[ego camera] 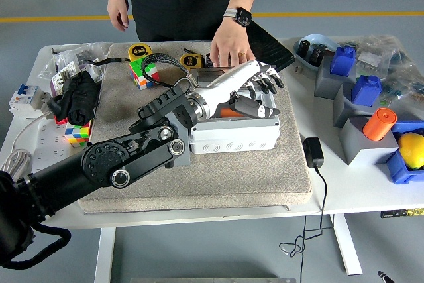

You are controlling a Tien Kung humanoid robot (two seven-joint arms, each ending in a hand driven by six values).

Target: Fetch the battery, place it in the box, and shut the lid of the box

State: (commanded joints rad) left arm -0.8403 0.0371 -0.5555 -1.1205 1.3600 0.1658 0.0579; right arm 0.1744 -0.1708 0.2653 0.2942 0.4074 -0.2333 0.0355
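Left hand (255,91) is hovering with fingers spread, grasping nothing; the orange battery (228,112) is lying just below them inside the box (232,138).

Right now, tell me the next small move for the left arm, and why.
Probably bring the left robot hand behind the lid and push it down over the box. The orange battery already lies inside, the robot hand is open and holds nothing, and the lid stands up at the box's far edge, where a person's hand rests on it.
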